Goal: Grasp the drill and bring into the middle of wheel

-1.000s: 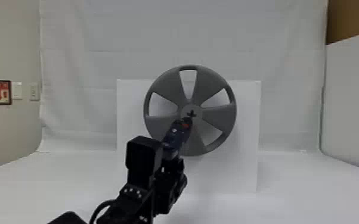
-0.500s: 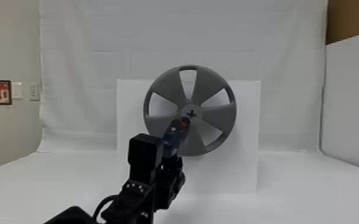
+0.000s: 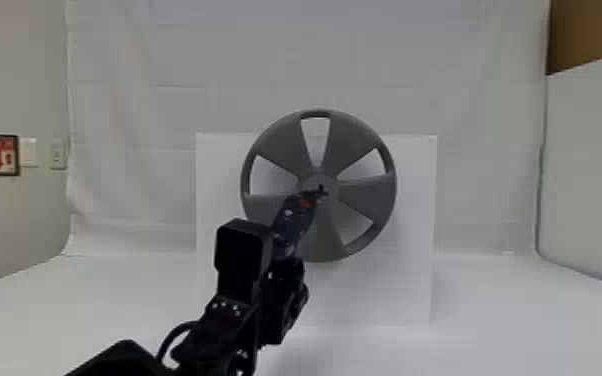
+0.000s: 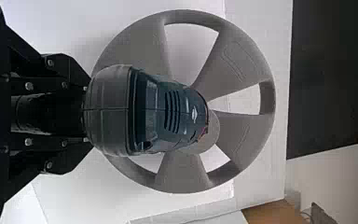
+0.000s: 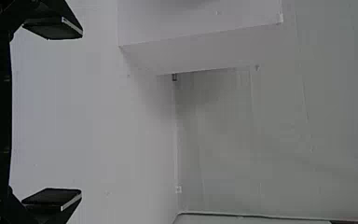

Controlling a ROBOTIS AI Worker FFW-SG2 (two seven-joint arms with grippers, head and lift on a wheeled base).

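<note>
- Edges the drill slightly forward since the last earlier frame, bringing its dark nose over the small dark cross at the hub in the head view.
- Holds the drill off the bench with the left fingers gripping it, their tips hidden behind its wide base, in front of the wheel and slanting toward the middle.
- Holds the right fingers open and well apart, with nothing between them.
- Looks like the final lining-up, with most of the approach seemingly done; cannot tell from overlap alone whether nose and hub touch.
- Best to steady the wrist first, then correct sideways and height errors in tiny steps before closing any remaining depth.
- Check the left wrist view too: see the hub partly covered by the drill's housing, hence use the visible hub edge as a guide to centring.
- Aim the nose squarely at the hub's face, then advance slowly and straight along the drill's own axis.
- Avoid pushing at a slant, likely to skid onto a spoke, twist the drill in the grip or shove the wheel against the white panel.
- Stop at light contact, keeping the grip firm.
</note>
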